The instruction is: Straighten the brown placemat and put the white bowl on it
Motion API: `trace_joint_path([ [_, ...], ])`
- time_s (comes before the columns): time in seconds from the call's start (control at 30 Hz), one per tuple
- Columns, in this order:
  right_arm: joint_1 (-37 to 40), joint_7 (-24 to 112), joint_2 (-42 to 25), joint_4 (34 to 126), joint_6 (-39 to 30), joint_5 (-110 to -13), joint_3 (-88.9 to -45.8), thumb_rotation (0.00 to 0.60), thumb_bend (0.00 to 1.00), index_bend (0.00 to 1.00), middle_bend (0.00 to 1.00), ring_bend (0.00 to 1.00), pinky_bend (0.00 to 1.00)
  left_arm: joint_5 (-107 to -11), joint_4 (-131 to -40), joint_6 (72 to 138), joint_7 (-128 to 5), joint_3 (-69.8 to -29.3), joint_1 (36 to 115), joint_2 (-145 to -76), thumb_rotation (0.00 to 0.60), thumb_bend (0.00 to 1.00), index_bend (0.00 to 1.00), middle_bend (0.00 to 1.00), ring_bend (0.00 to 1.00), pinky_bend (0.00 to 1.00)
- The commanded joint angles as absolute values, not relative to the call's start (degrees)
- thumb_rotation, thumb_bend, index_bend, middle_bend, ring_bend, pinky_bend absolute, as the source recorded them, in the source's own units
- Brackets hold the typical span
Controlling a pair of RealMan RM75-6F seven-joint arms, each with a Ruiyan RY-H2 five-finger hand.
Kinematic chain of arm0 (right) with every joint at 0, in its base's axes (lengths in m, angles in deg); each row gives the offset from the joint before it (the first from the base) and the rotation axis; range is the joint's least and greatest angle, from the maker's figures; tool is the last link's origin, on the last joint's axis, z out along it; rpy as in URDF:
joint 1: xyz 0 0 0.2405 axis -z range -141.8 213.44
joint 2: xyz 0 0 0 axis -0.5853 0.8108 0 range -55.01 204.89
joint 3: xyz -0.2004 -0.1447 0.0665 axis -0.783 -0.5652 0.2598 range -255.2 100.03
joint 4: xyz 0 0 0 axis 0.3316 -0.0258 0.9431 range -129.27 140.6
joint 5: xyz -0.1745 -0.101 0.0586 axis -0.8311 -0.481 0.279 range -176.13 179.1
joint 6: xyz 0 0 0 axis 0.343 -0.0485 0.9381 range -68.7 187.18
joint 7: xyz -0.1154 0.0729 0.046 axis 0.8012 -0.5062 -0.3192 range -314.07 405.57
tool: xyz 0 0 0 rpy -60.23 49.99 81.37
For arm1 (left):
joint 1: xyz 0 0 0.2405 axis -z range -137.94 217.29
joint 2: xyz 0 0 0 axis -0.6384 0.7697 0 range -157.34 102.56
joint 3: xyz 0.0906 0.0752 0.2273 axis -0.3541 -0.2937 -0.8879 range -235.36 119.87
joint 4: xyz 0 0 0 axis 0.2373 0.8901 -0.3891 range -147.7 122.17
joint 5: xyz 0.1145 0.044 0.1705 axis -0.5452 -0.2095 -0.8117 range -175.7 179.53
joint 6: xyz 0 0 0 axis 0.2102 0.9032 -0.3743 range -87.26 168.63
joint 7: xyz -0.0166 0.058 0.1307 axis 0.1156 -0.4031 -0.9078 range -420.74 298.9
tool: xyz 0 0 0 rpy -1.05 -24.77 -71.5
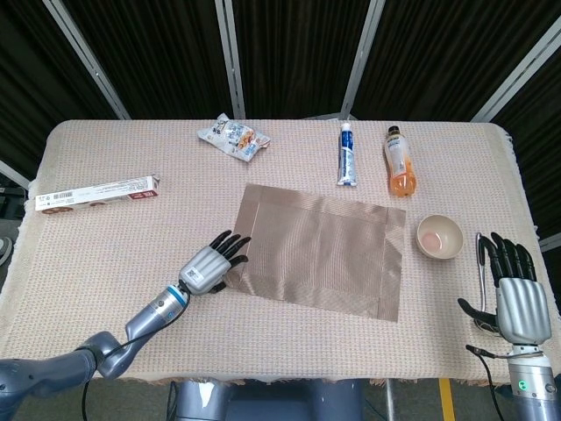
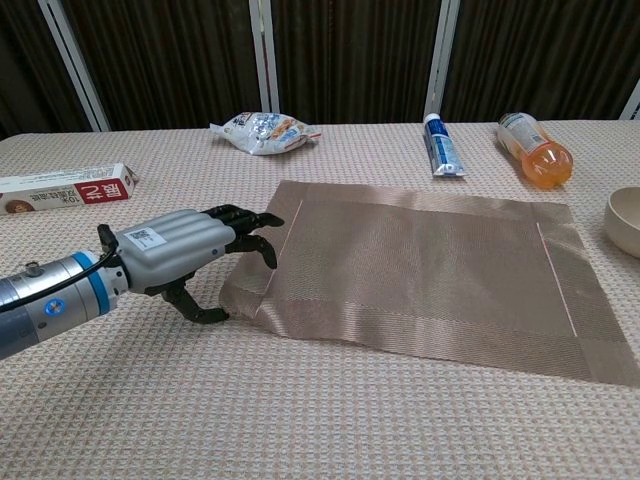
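Note:
The brown placemat (image 1: pixel 324 250) (image 2: pixel 430 265) lies skewed on the tablecloth, its right end nearer me. My left hand (image 1: pixel 215 263) (image 2: pixel 185 250) is at the mat's near left corner. Its fingers are curled over the mat's left edge and its thumb sits at the corner, which is bunching up as the hand starts to pinch it. The white bowl (image 1: pixel 438 236) (image 2: pixel 625 220) stands upright on the cloth just right of the mat. My right hand (image 1: pixel 513 298) hovers near the table's right edge, below the bowl in the head view, fingers straight and apart, holding nothing. The chest view does not show it.
Along the far side lie a snack bag (image 1: pixel 233 138) (image 2: pixel 265 131), a toothpaste tube (image 1: pixel 347 153) (image 2: pixel 441 145) and an orange drink bottle (image 1: pixel 400 161) (image 2: pixel 533 149) on its side. A long red-and-white box (image 1: pixel 96 194) (image 2: pixel 65 188) lies at the left.

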State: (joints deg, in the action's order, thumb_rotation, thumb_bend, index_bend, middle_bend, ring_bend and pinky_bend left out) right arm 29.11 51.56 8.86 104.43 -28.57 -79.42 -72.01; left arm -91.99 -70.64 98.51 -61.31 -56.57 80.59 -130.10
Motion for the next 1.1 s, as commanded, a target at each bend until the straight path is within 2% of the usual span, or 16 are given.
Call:
trace_joint_path([
  [0.03, 29.1, 51.5, 8.9, 104.5, -28.5, -79.5, -72.0, 0.600, 0.00, 0.00, 0.00, 0.00, 0.00, -92.0, -70.5, 98.5, -61.4, -56.8, 80.7, -130.4, 0.600, 0.46, 0.31, 0.00, 0.00, 0.00],
  [0.2, 29.3, 51.4, 9.1, 104.7, -28.5, -80.0, -72.0, 0.600, 0.00, 0.00, 0.00, 0.00, 0.00, -91.6, -70.2, 98.6, -61.4, -57.0, 80.6, -131.2, 0.600, 0.51, 0.38, 0.00, 0.00, 0.00],
  [0.4, 29.5, 51.3, 9.3, 104.8, -28.6, -80.3, -71.9, 0.600, 0.00, 0.00, 0.00, 0.00, 0.00, -91.1, -70.3, 98.8, -61.5, -57.1, 80.6, -131.5, 0.600, 0.52, 0.56, 0.00, 0.00, 0.00],
  [0.57, 29.6, 51.3, 9.4, 104.9, -28.6, -80.6, -71.8, 0.600, 0.00, 0.00, 0.00, 0.00, 0.00, -90.9, -71.8, 99.3, -60.6, -57.4, 80.3, -131.1, 0.600, 0.52, 0.64, 0.00, 0.00, 0.00],
  [0.83, 29.8, 51.3, 9.3, 104.9, -28.7, -80.8, -71.5, 0.600, 0.00, 0.00, 0.00, 0.00, 0.00, -94.6, -77.6, 103.4, -58.5, -60.2, 79.6, -127.2, 0.600, 0.52, 0.67, 0.00, 0.00, 0.00],
  [1.1, 29.9, 52.0, 9.0, 105.4, -28.8, -81.5, -71.7, 0.600, 0.00, 0.00, 0.00, 0.00, 0.00, -101.3, -85.6, 108.5, -57.1, -65.6, 78.6, -120.4, 0.600, 0.52, 0.69, 0.00, 0.00, 0.00],
])
